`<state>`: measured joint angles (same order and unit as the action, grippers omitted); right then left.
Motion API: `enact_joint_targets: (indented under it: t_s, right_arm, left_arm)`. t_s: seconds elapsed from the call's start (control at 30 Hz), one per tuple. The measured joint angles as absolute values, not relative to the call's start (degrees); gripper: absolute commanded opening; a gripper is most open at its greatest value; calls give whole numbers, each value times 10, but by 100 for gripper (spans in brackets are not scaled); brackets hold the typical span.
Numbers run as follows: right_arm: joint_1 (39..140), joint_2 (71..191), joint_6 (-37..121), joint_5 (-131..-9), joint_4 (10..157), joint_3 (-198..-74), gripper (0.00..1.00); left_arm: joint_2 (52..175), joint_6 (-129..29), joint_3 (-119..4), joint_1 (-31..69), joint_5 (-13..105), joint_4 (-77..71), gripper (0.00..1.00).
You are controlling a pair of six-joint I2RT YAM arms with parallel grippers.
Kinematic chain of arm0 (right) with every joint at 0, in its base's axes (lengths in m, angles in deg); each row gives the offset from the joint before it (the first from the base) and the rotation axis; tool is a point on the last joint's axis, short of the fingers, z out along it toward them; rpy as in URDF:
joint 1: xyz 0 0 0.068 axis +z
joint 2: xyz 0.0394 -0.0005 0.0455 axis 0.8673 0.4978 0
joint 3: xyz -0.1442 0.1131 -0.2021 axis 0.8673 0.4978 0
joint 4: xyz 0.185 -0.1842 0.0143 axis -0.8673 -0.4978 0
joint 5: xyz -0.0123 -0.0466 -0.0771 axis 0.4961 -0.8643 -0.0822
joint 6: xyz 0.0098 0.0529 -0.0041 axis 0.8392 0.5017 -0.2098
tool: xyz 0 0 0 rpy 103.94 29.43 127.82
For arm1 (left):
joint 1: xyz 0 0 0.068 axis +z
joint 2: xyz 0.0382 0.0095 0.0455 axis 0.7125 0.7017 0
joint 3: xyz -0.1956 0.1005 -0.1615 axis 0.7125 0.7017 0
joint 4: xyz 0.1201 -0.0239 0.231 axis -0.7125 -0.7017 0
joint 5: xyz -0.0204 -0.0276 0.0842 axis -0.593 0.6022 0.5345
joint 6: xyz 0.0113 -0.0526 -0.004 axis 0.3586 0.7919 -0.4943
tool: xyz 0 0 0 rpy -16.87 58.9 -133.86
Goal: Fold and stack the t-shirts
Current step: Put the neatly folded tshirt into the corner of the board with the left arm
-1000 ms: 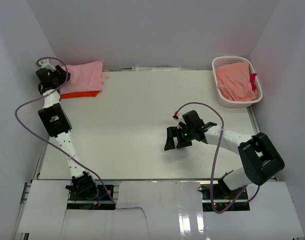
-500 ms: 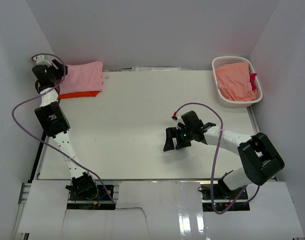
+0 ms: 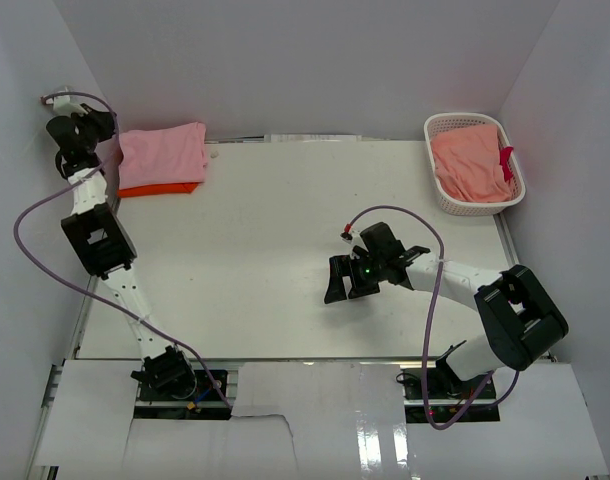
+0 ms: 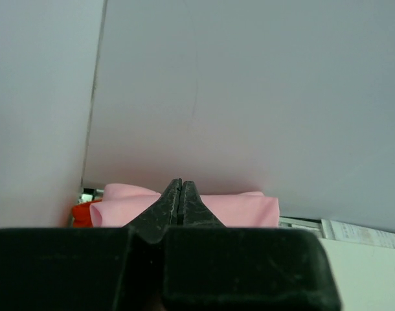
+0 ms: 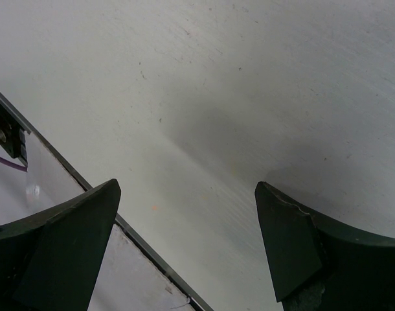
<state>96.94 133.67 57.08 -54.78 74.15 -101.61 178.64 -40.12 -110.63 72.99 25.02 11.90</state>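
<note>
At far-left corner, left gripper [image 4: 179, 188], fingers pressed together on nothing, sits beside pink t-shirt [image 3: 165, 155] stacked on orange t-shirt [image 3: 160, 189] and should back off without snagging either; right gripper [image 3: 348, 282] fingers spread.

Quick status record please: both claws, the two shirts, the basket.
left claw: shut, nothing between the fingers, pointing at the far wall
right claw: open, empty, above the white table
light pink cloth t-shirt: folded, lying on the orange one, far left corner
bright orange cloth t-shirt: underneath, only its near edge showing
white plastic lattice basket: far right corner, holds salmon-coloured cloth
</note>
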Motion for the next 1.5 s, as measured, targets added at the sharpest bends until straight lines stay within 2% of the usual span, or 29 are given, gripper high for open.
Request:
enact_joint_targets:
  t_s: [0.4, 0.83, 1.5]
  right_arm:
    - [970, 1337, 575, -548, 749, -1016, 91]
    - [970, 1344, 581, -548, 752, -1016, 91]
    - [978, 1344, 597, -550, 753, -1016, 91]
  left_arm:
    - [1865, -360, -1147, 729, 196, 120, 0]
    - [1887, -360, -1151, 725, 191, 139, 0]
    - [1978, -373, -1162, 697, 272, 194, 0]
